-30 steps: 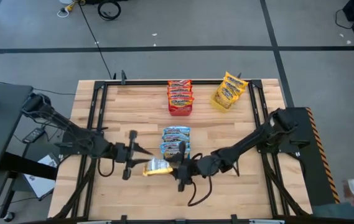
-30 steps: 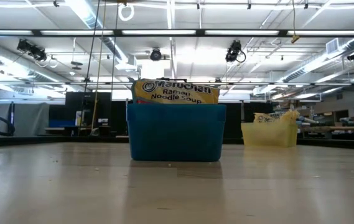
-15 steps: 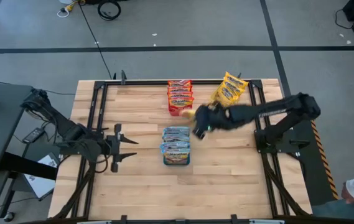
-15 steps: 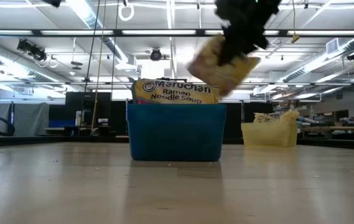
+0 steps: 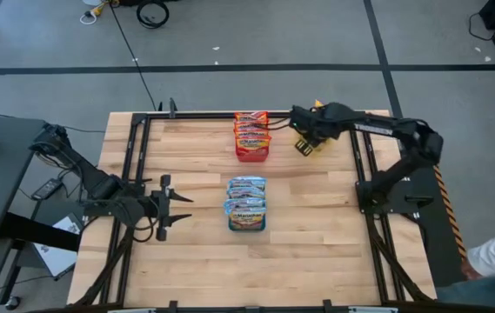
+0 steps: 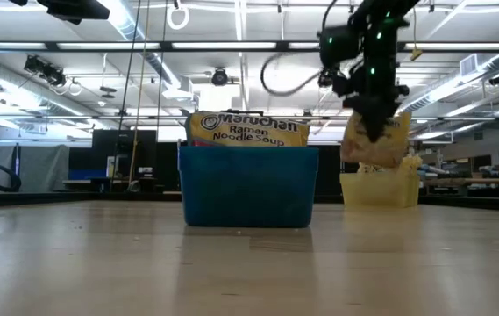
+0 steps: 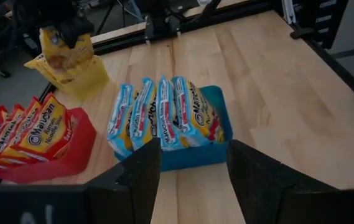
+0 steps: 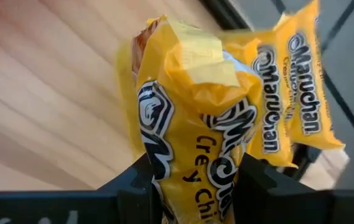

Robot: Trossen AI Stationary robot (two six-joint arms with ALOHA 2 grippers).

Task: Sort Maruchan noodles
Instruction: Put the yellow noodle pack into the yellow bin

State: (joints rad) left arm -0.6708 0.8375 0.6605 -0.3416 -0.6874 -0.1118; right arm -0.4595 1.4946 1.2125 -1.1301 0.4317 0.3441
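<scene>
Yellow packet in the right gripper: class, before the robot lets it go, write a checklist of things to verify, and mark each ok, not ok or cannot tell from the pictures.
1. Right gripper shut on the yellow packet: ok.
2. Packet hangs above the yellow tray, not yet inside: ok.
3. Tray already holds yellow packets only, so colours match: ok.
4. Room left in the tray for one more: cannot tell.
5. Left gripper open, waiting on the table's left side, away from the drop: ok.
6. Red tray and blue tray stand apart from the yellow one: ok.
</scene>
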